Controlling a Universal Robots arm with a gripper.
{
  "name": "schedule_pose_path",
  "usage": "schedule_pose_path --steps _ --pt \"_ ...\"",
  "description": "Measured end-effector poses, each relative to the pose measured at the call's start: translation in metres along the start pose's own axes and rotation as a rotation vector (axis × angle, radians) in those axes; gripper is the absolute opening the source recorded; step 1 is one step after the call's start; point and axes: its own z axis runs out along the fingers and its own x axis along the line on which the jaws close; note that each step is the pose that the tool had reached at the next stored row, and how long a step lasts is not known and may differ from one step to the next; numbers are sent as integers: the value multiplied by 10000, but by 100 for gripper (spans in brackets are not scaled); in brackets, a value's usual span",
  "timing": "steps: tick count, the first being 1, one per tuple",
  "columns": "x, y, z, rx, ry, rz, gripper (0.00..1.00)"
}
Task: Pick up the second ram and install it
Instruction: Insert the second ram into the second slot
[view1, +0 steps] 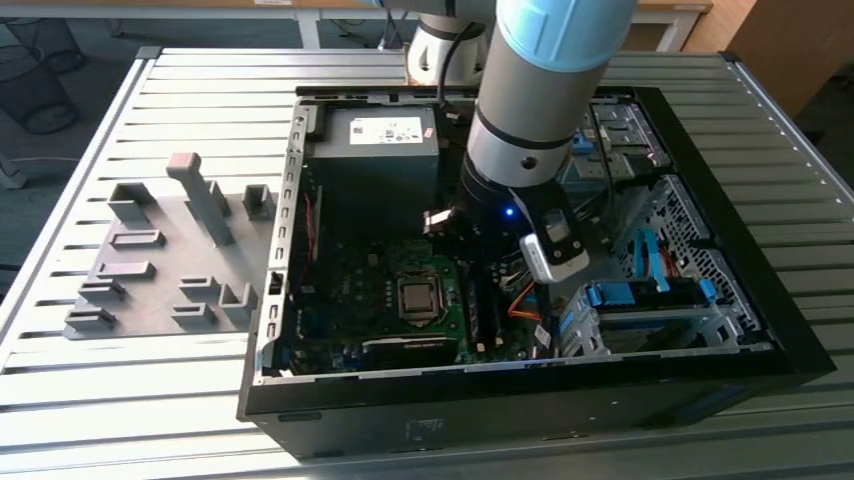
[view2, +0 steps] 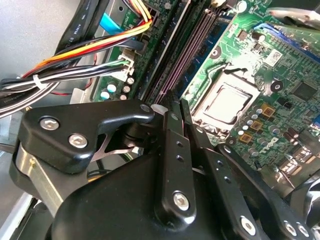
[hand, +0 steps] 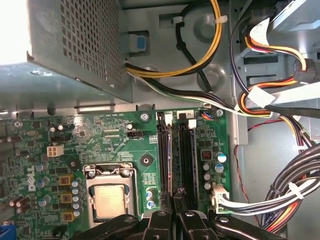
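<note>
The gripper (view2: 176, 102) is down inside the computer case (view1: 747, 340), in the exterior view at about 2 o'clock from the processor socket (view1: 418, 297). In both wrist views its 2 fingers (hand: 165, 220) are pressed almost together, with only a thin slit between them, and their tips are right over the 4 memory slots (hand: 177, 155). Whether the second ram is pinched in that slit or already on edge in a slot, I cannot tell. The grey holder blocks (view1: 160, 260) lie at 9 o'clock of the case. The second ram should be light, stiff and brittle, and a skewed push could snap it or bend the slot contacts. It is best held by its 2 flat faces near mid-length, clear of the contact edge.
</note>
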Motion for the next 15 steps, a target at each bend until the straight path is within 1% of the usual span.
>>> schedule_pose_path --steps 11,15 --pt "4 13 8 2 0 0 13" --pt "5 13 -4 2 0 0 13"
